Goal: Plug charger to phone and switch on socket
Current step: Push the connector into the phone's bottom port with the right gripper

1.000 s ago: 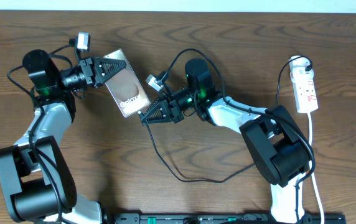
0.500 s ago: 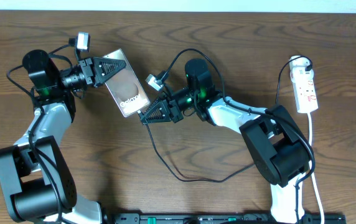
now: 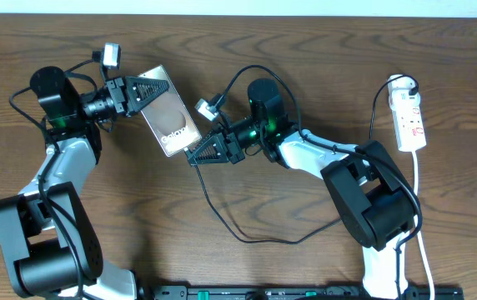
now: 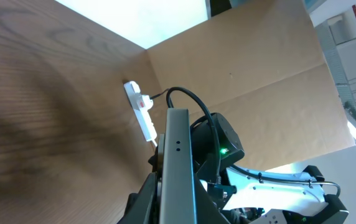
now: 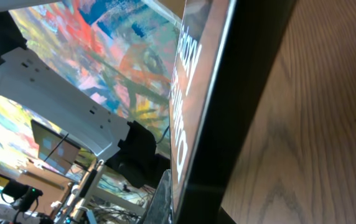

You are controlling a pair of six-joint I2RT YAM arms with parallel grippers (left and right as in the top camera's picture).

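Phone (image 3: 169,113): over left-centre of desk (image 3: 222,50), slanted, lettered face up. Upper-left end clamped in left jaws, pressed onto it from both sides. Lower-right end points at right jaws.

Charger (image 3: 268,242): thin black cable looping across desk front-centre, rising to right jaws. Right jaws closed tight, pinching plug end just beside phone's lower edge. Plug tip itself hidden; cannot tell if it touches the port. Right wrist view shows phone's dark edge and part of its lettered face, very close.

Socket (image 3: 410,119): flat at far right of desk, well apart from both jaws. White cord (image 3: 420,208) trails toward desk front.
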